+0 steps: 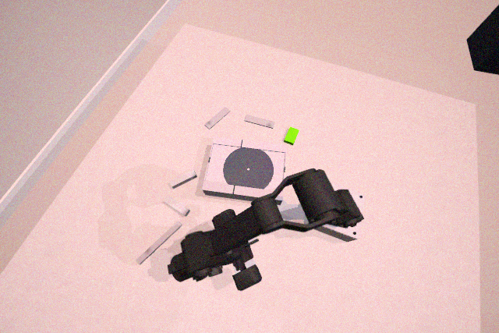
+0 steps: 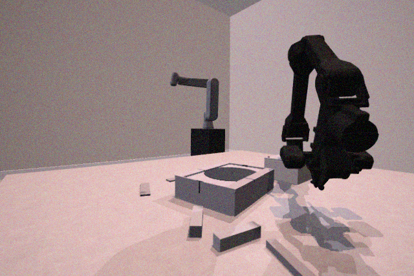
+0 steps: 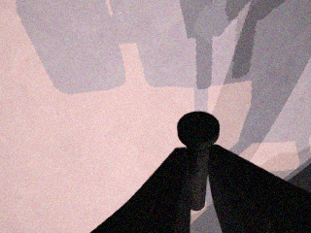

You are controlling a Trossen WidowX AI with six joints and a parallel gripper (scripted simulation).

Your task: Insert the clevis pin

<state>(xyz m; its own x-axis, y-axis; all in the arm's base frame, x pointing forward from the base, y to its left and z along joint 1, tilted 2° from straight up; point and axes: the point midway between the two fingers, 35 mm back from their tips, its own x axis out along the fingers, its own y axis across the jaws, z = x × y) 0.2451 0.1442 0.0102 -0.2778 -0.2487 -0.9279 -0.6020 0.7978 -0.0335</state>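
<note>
Steel pin (image 3: 198,170) pinched in your gripper (image 2: 317,189) (image 3: 196,157), you're carrying it aloft; next you're needing to bring it over the disc's (image 1: 257,160) (image 2: 230,174) hole, shank down.

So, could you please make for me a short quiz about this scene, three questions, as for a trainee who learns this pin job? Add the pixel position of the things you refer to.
1. True or false: the pin (image 3: 198,130) already hangs in the tray (image 1: 215,168) (image 2: 204,198).
2. Multiple choice: in the top view, what colour is the small block (image 1: 291,135) near the tray's corner? A) orange B) bright green C) blue
3. Fill in the gap: in the wrist view, the gripper (image 3: 196,157) holds the pin by its shank, close under its ____.

Key: 1 false; 2 B; 3 head
</note>
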